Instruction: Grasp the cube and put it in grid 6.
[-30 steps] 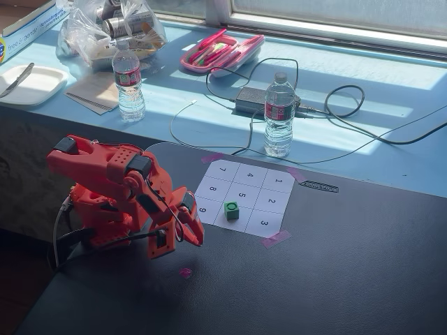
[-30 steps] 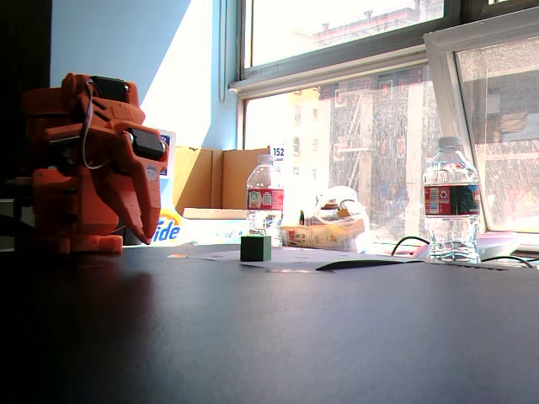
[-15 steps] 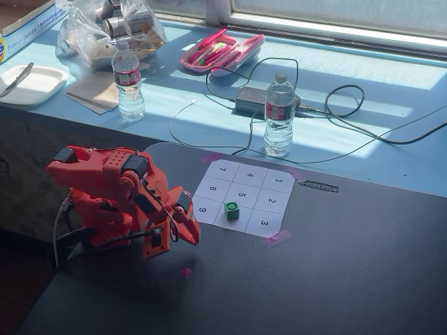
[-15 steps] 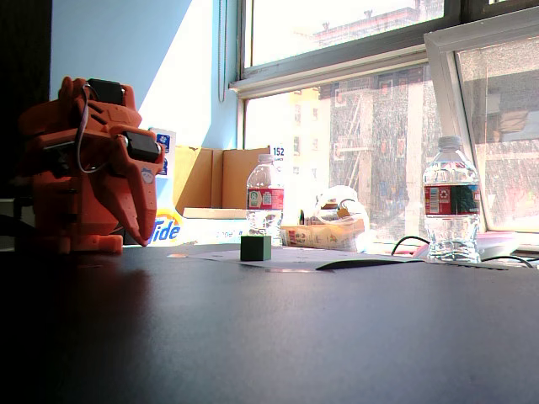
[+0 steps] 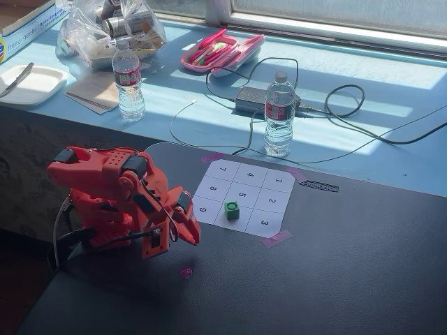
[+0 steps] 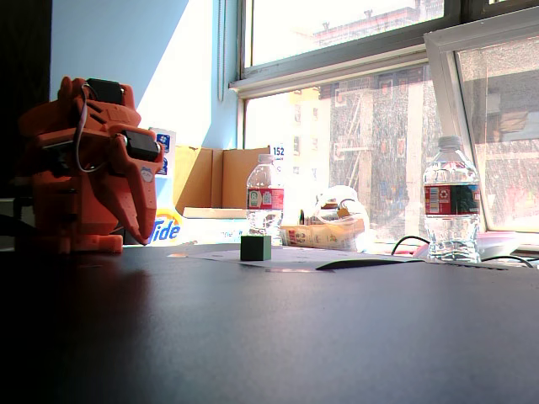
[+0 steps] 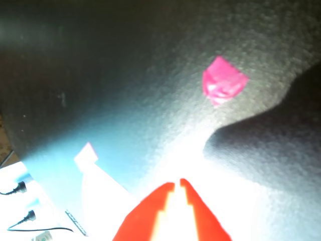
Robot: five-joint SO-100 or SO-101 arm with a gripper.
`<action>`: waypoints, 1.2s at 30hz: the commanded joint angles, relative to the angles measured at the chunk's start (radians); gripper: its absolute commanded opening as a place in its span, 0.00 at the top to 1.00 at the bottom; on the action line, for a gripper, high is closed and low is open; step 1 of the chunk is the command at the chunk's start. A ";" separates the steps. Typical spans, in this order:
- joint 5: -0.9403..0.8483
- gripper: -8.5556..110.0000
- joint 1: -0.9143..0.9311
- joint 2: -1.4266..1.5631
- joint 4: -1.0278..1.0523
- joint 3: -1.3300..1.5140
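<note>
Gripper (image 7: pixel 177 184) nearly closed, only a thin slit between the tips, empty, over bare table near a pink scrap (image 7: pixel 223 80). Cube (image 5: pixel 232 210): small, bright green, dark ring on top, sitting on square 6 (image 5: pixel 235 218) of the numbered sheet (image 5: pixel 244 195).

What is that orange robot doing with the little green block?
Nothing yet. The arm sits folded up beside the numbered sheet, and its claw is nearly shut with nothing in it, pointing down at the dark table near a pink scrap. The cube sits alone on the sheet, on the 6 square. Two bottles stand behind the sheet.
</note>
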 commanded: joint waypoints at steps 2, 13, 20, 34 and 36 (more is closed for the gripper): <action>-0.003 0.93 -0.009 0.006 -0.017 0.034; -0.005 0.93 -0.017 0.006 -0.034 0.049; -0.005 0.93 -0.017 0.006 -0.034 0.049; -0.005 0.93 -0.017 0.006 -0.035 0.049; -0.005 0.93 -0.017 0.006 -0.035 0.049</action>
